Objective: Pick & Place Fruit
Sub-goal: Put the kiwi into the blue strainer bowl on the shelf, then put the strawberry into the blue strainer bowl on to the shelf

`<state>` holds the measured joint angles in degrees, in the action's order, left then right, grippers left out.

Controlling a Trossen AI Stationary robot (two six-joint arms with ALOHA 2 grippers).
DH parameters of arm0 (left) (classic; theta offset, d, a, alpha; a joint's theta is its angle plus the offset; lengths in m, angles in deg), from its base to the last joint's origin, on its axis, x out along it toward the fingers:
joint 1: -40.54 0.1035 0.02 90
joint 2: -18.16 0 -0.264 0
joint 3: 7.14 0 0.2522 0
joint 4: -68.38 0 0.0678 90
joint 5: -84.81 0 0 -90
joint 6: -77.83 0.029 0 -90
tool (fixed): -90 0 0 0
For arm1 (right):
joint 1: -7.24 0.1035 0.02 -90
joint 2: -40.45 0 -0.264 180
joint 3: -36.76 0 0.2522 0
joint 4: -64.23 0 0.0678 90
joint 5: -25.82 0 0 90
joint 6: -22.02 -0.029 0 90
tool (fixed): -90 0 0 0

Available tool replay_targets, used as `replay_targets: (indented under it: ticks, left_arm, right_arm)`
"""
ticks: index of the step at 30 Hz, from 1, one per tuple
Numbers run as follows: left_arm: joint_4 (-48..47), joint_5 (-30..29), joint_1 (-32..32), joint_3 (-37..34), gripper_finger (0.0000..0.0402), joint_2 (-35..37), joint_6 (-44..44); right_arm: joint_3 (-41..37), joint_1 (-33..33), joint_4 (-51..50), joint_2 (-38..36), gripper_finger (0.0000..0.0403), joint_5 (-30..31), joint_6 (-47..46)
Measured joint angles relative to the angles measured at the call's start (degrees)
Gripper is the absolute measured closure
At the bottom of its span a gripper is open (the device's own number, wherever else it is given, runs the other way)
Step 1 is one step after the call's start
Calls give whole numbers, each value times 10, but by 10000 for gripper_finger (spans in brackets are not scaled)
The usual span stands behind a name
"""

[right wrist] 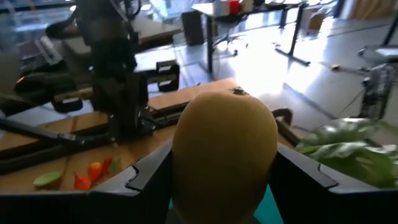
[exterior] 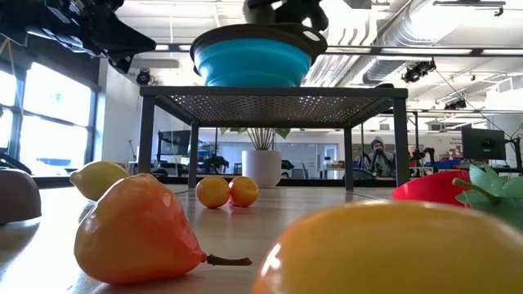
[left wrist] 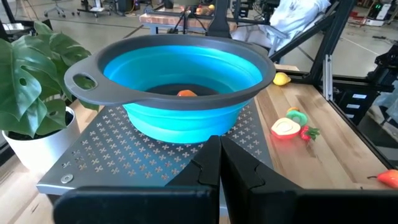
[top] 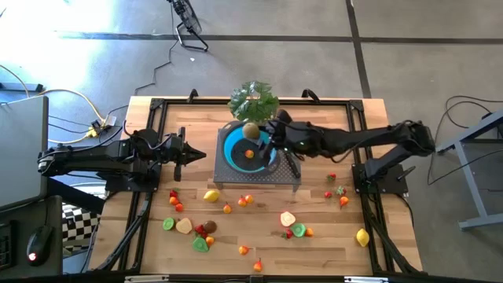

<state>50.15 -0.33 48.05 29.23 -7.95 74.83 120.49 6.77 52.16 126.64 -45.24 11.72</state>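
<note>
Fruit [top: 243, 202] is scattered along the bench's [top: 330, 251] near edge. Farther back, a tan fruit [right wrist: 224, 152] is clamped in the right gripper [top: 255, 134] above the blue bowl [top: 236, 149], where an orange piece [top: 250, 154] lies. The left gripper [top: 203, 155], fingers together, is held beside the rack [top: 259, 179].

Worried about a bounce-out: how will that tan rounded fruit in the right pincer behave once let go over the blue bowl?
The tan fruit looks smooth and rounded, so it will likely roll once released. The right pincer holds it above the blue bowl, whose deep walls should probably contain it. It seems a light toy, so it may bounce.
</note>
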Motion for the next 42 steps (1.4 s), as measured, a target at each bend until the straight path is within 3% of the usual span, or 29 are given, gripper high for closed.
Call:
replay_targets:
  ticks: [7, 18, 24, 36, 42]
  left_arm:
    - [-6, 0, 0, 0, 402, 0, 42]
    - [-18, 0, 0, 0, 402, 0, 43]
    - [-18, 0, 0, 0, 402, 0, 43]
    - [-17, 0, 0, 0, 402, 0, 43]
    - [-17, 0, 0, 0, 402, 0, 43]
  right_arm:
    - [56, -43, -116, 50, 188, -117, -25]
    - [64, -57, -228, 59, 188, -206, -49]
    - [64, -57, -246, 59, 181, -208, -34]
    - [64, -55, -235, 58, 111, -206, 16]
    - [64, -53, -232, 22, 133, -218, 14]
